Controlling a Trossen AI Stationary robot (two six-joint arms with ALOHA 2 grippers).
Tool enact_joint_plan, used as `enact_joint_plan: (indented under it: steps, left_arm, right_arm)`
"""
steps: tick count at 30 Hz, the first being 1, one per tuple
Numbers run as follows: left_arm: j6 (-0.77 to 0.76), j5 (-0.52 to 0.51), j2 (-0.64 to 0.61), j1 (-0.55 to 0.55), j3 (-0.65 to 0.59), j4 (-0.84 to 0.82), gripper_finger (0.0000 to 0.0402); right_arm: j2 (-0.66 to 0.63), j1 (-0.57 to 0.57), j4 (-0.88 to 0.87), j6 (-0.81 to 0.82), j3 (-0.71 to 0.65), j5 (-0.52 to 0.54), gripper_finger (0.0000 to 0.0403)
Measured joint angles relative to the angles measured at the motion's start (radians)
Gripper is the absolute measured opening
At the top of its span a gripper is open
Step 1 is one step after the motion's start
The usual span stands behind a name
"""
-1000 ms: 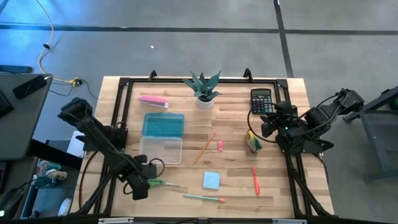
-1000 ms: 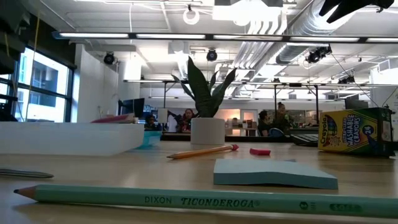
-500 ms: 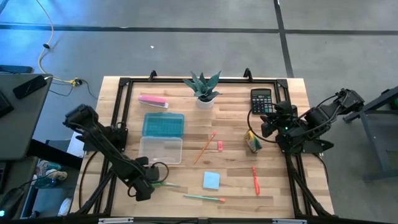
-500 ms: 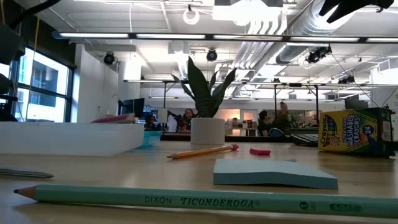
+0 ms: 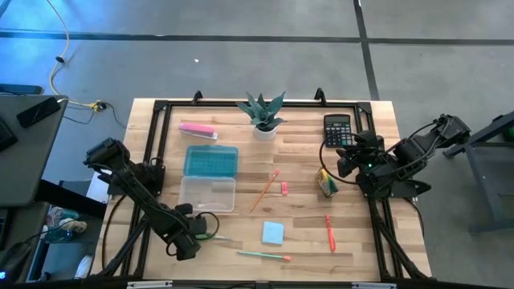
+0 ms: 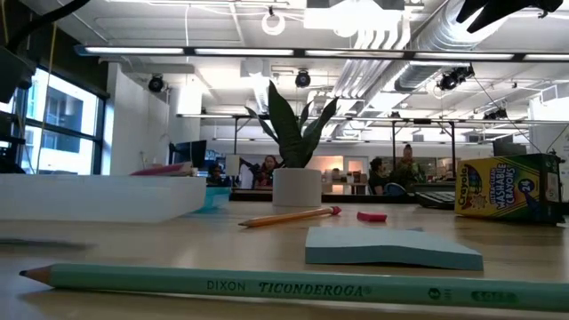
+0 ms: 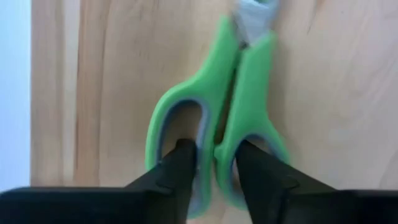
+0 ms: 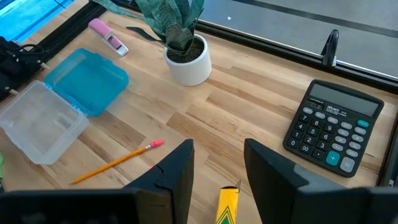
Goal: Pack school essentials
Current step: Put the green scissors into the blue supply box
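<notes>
The green-handled scissors [image 5: 215, 238] lie near the table's front left, blades pointing toward the right edge. My left gripper [image 5: 196, 235] is down on their handles [image 7: 214, 118]. My right gripper [image 5: 347, 164] is open and empty above the yellow-green crayon box [image 5: 325, 183], which stands by the right edge. The orange pencil [image 5: 264, 190], pink eraser [image 5: 283, 188], blue sticky-note pad [image 5: 272, 233], red pen [image 5: 329, 232] and teal pencil [image 5: 265, 255] lie flat on the wood. My left gripper comes from above, pointing down, with one finger [image 7: 181, 163] in each handle loop. The loops' two inner bars [image 7: 217, 140] are pinched between the fingers. The scissors lie level along the wood; whether they are off the table I cannot tell.
An open case with a blue half [image 5: 210, 160] and a clear half [image 5: 208, 193] lies left of centre. A potted plant [image 5: 263, 120], a black calculator [image 5: 337, 130] and a long pink bar [image 5: 197, 130] stand at the far side. A black frame [image 5: 152, 136] runs round the table.
My left gripper has come down onto the scissors' handles. In the low view the scissors' blade at the left has gone blurred.
</notes>
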Motion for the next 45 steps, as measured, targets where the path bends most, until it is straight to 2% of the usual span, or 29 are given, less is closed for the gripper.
enact_joint_plan:
  steps: [3,12,21,25,28,32,35,39,45]
  left_arm:
    - [-0.024,-0.010,0.000,-0.001,0.000,0.002,0.0065]
    - [-0.034,-0.008,-0.040,-0.002,-0.008,0.023,0.0063]
    - [-0.093,-0.110,-0.227,0.011,-0.006,0.024,0.0063]
    - [-0.140,-0.192,-0.312,0.048,-0.006,-0.043,0.0063]
    - [-0.164,-0.212,-0.367,0.101,-0.006,-0.133,0.0064]
    - [-0.136,-0.200,-0.411,0.197,-0.006,-0.270,0.0066]
    - [-0.071,-0.145,-0.419,0.282,-0.006,-0.340,0.0065]
    - [0.020,-0.060,-0.400,0.370,-0.005,-0.356,0.0068]
    - [0.112,-0.030,-0.346,0.427,-0.005,-0.372,0.0066]
  right_arm:
    - [0.000,0.000,0.000,-0.006,0.000,0.000,0.0133]
    - [0.000,0.000,0.000,-0.008,0.000,-0.003,0.0133]
    - [0.000,0.000,0.000,-0.007,0.000,-0.023,0.0133]
    - [0.000,0.000,0.000,-0.006,0.000,-0.023,0.0133]
    - [0.000,0.000,0.000,-0.006,0.000,-0.023,0.0133]
    - [0.000,0.000,0.000,-0.006,0.000,-0.023,0.0133]
    - [0.000,0.000,0.000,-0.005,0.000,-0.023,0.0133]
    - [0.000,0.000,0.000,-0.005,0.000,-0.023,0.0133]
    - [0.000,0.000,0.000,-0.005,0.000,-0.023,0.0133]
